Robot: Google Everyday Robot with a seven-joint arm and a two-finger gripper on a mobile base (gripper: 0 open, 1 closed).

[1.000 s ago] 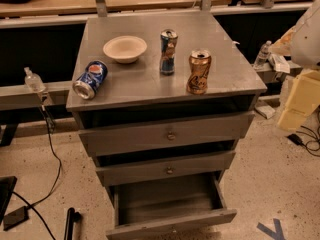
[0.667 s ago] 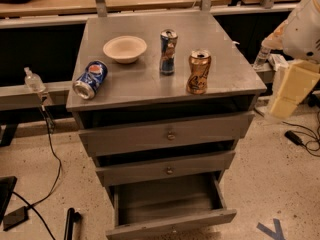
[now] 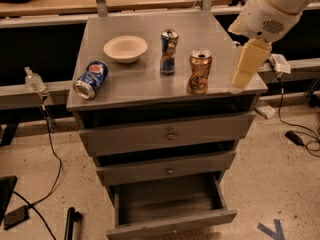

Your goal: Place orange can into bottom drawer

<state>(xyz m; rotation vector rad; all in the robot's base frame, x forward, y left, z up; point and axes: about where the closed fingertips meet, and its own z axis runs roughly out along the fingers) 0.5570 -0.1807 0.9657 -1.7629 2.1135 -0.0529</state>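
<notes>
The orange can (image 3: 199,72) stands upright on the right front part of the grey cabinet top (image 3: 145,91). The bottom drawer (image 3: 172,226) is pulled out below, and its deep tray shows nothing inside. My gripper (image 3: 248,64) hangs from the white arm over the cabinet's right edge, a short way to the right of the orange can and at about its height. It does not touch the can and holds nothing that I can see.
A slim blue-and-silver can (image 3: 169,51) stands just left of the orange can. A white bowl (image 3: 125,48) and a blue Pepsi can (image 3: 90,79) lying on its side are further left. Two upper drawers (image 3: 167,134) are shut. Cables run over the floor on both sides.
The arm has swung in from the right, and the gripper has moved left and up to the cabinet's right edge, closer to the orange can. The cans and drawers have not moved.
</notes>
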